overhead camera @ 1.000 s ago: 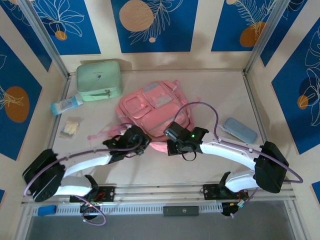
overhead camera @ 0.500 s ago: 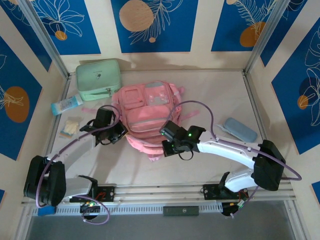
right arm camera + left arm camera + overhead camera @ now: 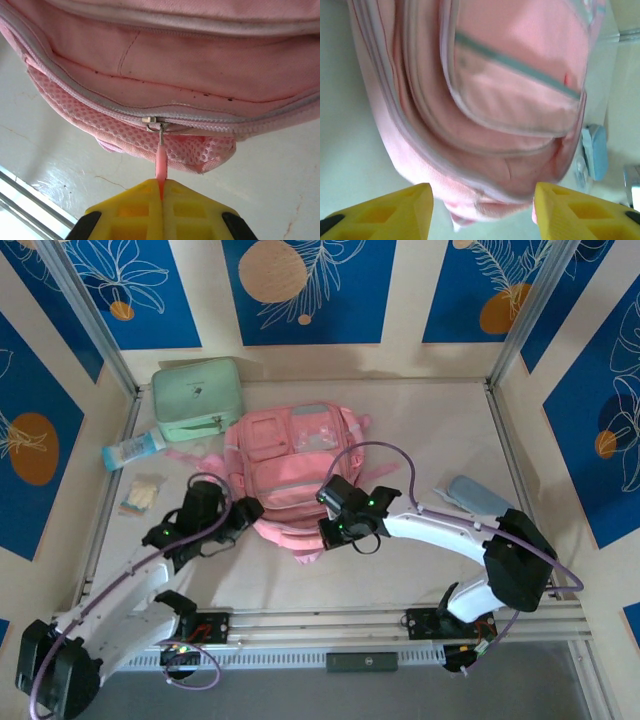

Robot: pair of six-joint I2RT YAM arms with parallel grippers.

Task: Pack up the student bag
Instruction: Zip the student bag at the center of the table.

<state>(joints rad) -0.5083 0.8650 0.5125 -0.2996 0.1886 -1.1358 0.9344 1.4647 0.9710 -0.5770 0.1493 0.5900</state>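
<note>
The pink student bag (image 3: 290, 465) lies flat in the middle of the table, front pockets up. My right gripper (image 3: 161, 184) is shut on the pink zipper pull (image 3: 160, 162) of the bag's main zip, at the bag's near edge (image 3: 165, 90); the slider sits just above the fingers. In the top view that gripper (image 3: 335, 530) is at the bag's near right corner. My left gripper (image 3: 482, 212) is open, its yellow fingers (image 3: 395, 212) either side of the bag's rounded near end (image 3: 485, 130) without touching it. From above, the left gripper (image 3: 240, 512) is at the bag's near left side.
A mint green zip case (image 3: 198, 398) stands at the back left beside the bag. A white-blue tube (image 3: 132, 449) and a small packet (image 3: 140, 494) lie by the left wall. A blue-grey case (image 3: 480, 498) lies on the right.
The bag has straightened. My left arm swung out to the left, then returned to the bag's near left side. The right gripper stayed at the bag's near edge.
</note>
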